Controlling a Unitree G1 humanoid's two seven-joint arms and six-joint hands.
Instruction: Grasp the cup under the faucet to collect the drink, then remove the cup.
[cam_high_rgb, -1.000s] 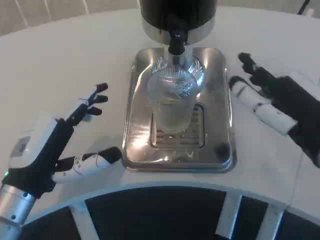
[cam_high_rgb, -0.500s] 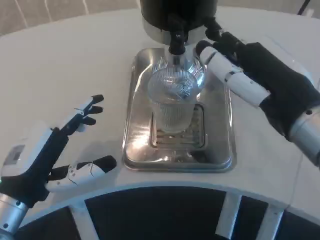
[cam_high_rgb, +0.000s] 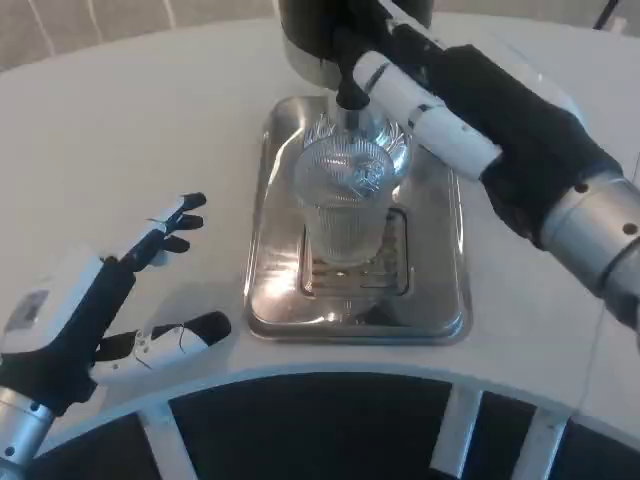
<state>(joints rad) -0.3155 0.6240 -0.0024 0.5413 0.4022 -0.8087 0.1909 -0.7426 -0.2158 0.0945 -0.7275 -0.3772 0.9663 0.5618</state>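
- Clear ribbed glass made up the cup (cam_high_rgb: 345, 205), which stood upright on the grate of the steel drip tray (cam_high_rgb: 445, 290), directly under the faucet (cam_high_rgb: 351, 85).
- The tray lay on the white table (cam_high_rgb: 130, 120), with the black and silver drink dispenser (cam_high_rgb: 310, 30) at its far end.
- The right hand (cam_high_rgb: 470, 100) reached in from the right, above the tray's far right part, its fingers (cam_high_rgb: 420, 110) stretched toward the faucet and the dispenser's base.
- Whether those fingertips touched or pressed the faucet could not be told, since they merged with the dark dispenser; the hand held nothing that could be seen and was apart from the cup.
- The left hand (cam_high_rgb: 105, 305) hovered over the table to the left of the tray, near its front corner, fingers spread wide and holding nothing.
- A dark curved edge (cam_high_rgb: 330, 420) ran along the bottom, in front of the table.
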